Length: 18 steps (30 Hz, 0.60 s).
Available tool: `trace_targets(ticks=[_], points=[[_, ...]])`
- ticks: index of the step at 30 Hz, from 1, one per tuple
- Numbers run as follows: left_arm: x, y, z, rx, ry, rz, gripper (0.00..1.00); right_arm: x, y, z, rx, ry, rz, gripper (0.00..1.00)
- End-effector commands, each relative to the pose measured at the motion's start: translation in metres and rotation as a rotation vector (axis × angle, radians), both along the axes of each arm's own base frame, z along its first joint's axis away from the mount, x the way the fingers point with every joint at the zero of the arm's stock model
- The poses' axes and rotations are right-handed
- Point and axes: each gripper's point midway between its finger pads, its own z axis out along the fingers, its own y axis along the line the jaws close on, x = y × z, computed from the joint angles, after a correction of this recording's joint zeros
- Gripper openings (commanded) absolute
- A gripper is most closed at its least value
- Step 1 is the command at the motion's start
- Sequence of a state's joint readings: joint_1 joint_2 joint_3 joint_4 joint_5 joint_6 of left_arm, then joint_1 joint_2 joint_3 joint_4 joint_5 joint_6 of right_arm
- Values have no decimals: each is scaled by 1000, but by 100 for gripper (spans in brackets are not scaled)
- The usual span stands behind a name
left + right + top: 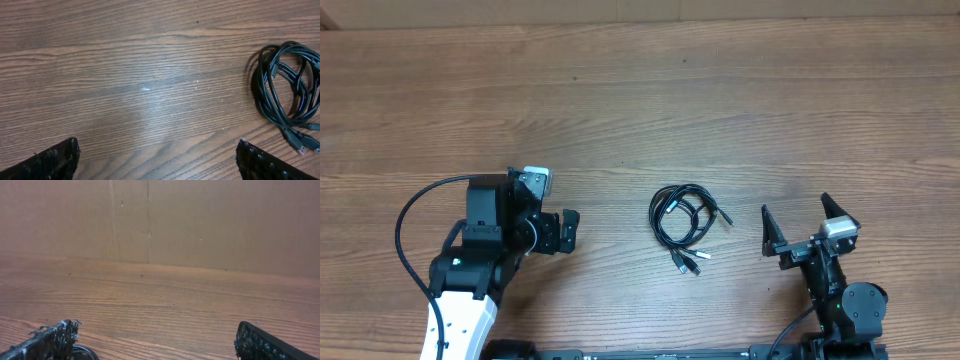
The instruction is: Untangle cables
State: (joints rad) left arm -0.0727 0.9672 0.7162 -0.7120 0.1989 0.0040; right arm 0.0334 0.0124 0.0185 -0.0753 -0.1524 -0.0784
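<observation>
The cables (685, 218) lie in one loose black coil on the wooden table, between my two arms, with plug ends trailing toward the near edge. In the left wrist view the cables (260, 92) sit at the right edge, ahead and to the right of my left gripper (157, 145), which is open and empty. In the overhead view the left gripper (572, 230) points mostly down at bare table to the left of the coil, a short gap away. My right gripper (795, 207) stands open to the right of the coil. In its own view the right gripper (156, 327) is empty, and a bit of cable (86, 353) shows by its left finger.
A cardboard wall (200, 220) stands along the table's far side. The left arm's own thick black cable (405, 230) loops out to the left of its base. Bare wood surrounds the coil.
</observation>
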Motion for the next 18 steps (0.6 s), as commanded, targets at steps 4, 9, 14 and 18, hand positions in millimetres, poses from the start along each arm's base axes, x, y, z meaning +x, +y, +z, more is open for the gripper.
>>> trace_targets(ticks=[4, 9, 14, 18], points=[[4, -4, 10, 2, -28, -32, 99, 0, 1, -4, 2, 7, 3, 100], [4, -4, 10, 1, -28, -32, 99, 0, 1, -4, 2, 7, 3, 100], [4, -4, 10, 1, -28, -32, 99, 0, 1, -4, 2, 7, 3, 100], [5, -4, 11, 0, -35, -32, 100, 0, 1, -4, 2, 7, 3, 100]])
